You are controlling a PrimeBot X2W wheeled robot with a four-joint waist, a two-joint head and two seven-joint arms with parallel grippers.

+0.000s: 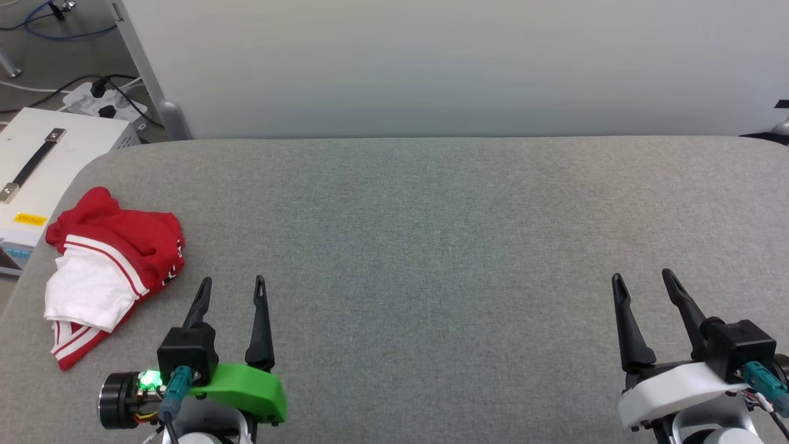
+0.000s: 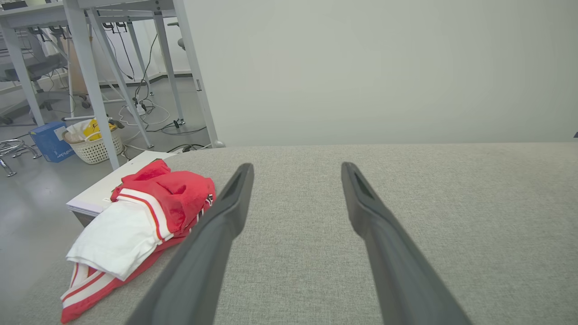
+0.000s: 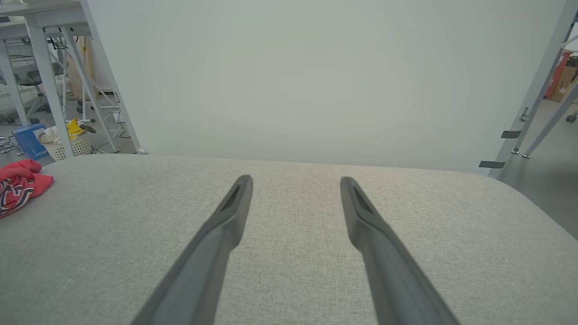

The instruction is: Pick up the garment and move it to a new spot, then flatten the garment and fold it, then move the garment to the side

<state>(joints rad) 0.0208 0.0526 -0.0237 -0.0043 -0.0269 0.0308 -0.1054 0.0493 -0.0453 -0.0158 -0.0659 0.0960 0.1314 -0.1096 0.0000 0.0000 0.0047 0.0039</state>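
Grey fabric-covered surface (image 1: 431,246), perhaps a table, crumpled garment (image 1: 114,253) near left edge

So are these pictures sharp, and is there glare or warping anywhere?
Head view: soft, even light, no glare, the garment crisp. Left wrist view: the fingers loom oversized and slightly soft near the lens. Right wrist view: the pale wall looks washed, no hard shadows.

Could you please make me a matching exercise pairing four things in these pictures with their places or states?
1. garment
2. left claw
3. right claw
4. white box

A. open, on a white mount
B. beside the table, bearing a yellow label
C. open, on a green mount
D. bunched up near the table's left edge

Pairs: 1-D, 2-C, 3-A, 4-B
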